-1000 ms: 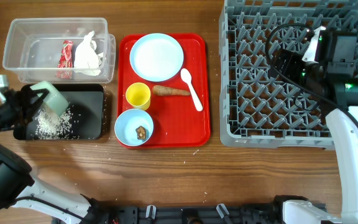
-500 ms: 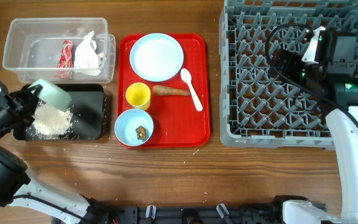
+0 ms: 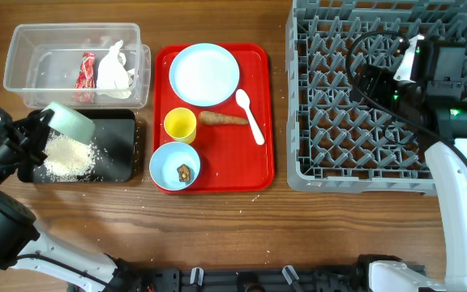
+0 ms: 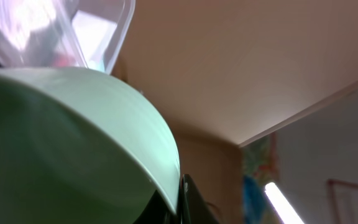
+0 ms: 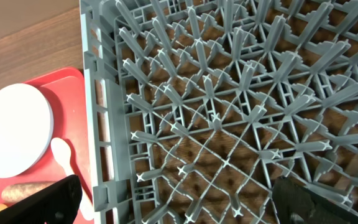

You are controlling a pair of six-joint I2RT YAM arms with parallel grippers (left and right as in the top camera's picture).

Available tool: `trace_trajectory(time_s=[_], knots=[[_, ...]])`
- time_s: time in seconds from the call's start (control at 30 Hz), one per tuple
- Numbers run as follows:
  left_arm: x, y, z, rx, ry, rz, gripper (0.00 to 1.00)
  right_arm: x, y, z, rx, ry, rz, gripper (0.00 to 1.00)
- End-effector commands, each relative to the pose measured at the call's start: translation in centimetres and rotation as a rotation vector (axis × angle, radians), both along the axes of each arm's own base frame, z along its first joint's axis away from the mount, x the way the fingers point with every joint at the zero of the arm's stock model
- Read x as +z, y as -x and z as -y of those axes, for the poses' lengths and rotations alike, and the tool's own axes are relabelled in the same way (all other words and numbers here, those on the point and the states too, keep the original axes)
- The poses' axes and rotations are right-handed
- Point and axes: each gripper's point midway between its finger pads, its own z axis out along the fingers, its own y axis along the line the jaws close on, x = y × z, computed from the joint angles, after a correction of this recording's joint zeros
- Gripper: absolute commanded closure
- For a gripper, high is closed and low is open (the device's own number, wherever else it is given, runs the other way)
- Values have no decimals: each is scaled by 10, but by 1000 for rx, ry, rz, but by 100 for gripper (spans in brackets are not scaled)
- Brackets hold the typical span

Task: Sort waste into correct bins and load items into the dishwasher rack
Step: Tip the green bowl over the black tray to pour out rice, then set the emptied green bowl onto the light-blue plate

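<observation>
Black plastic marks the working spot: the shallow black tray (image 3: 118,152) at the left of the overhead frame carries a heap of white rice grains (image 3: 67,158). Your left gripper (image 3: 32,132) pinches the pale blue-green bowl (image 3: 69,120) by its rim, tipped mouth-down over the tray's upper left corner. From the wrist view the bowl fills only the lower left of the frame, and whether any grains cling inside it is not something you can tell.

The step in hand looks like emptying this bowl. The next move calls for righting it, lifting it clear of the tray wall and letting it go right by the black tray.

Your right gripper (image 5: 179,202) hangs over the rack with its jaws spread wide, holding nothing.

Sorted so far, by the look of it: the snack wrapper (image 3: 85,73) and the tissue (image 3: 116,69) lie in the clear tub (image 3: 47,50) at upper left. On the red tray (image 3: 229,162) in the middle wait the plate (image 3: 204,75), the yellow cup (image 3: 180,124), the spoon (image 3: 250,113), the carrot-like stick (image 3: 221,119) between cup and spoon, and the second bowl (image 3: 164,158) with the brown lump (image 3: 184,172) in it. All of this stands on the wooden surface (image 3: 339,235).

No brand or writing reads anywhere; the wrapper's print is too small.
</observation>
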Motion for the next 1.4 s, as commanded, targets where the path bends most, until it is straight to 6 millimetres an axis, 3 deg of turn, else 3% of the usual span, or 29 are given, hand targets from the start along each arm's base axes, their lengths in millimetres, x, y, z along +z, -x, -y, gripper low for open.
trace_trajectory(time_s=[0.0,0.23,0.37,0.53,0.63,0.67,0.73,0.8,0.87,0.9,1.0,1.1,1.17,1.23,1.3,1.37], knots=[[11,2,-3,8,-43,29,96,5,-6,-2,8,-12,16,0],[14,3,-3,-17,-151,81,96,5,-5,-2,8,-10,14,0],[45,-7,10,-46,-191,149,96,6,-6,-2,8,-10,19,0],[113,-36,75,-252,-404,380,96,8,-9,-2,8,-10,32,0],[135,-57,120,-392,-491,464,96,8,-9,-2,8,-10,32,0],[135,-75,143,-453,-543,434,96,8,-8,-2,8,-10,31,0],[107,-126,174,-421,-743,229,96,7,-8,-2,8,-10,29,0],[76,-169,219,-310,-1154,145,96,7,-7,-2,8,-11,26,0],[57,-181,257,-282,-1447,148,96,6,-7,-2,8,-11,23,0],[35,-180,293,-347,-1613,186,96,5,-8,-2,8,-11,21,0],[-22,-170,343,-496,-1753,186,96,3,-8,-2,8,-11,16,0],[-89,-159,353,-642,-1785,82,96,1,-8,-2,8,-11,6,0],[-116,-155,358,-706,-1757,60,96,1,-8,-2,8,-11,7,0],[-123,-149,362,-743,-1734,53,82,1,-8,-2,8,-11,7,0],[-123,-148,362,-747,-1731,53,55,1,-8,-2,8,-11,6,0],[-116,-147,360,-741,-1728,46,42,1,-8,-2,8,-11,6,0]])
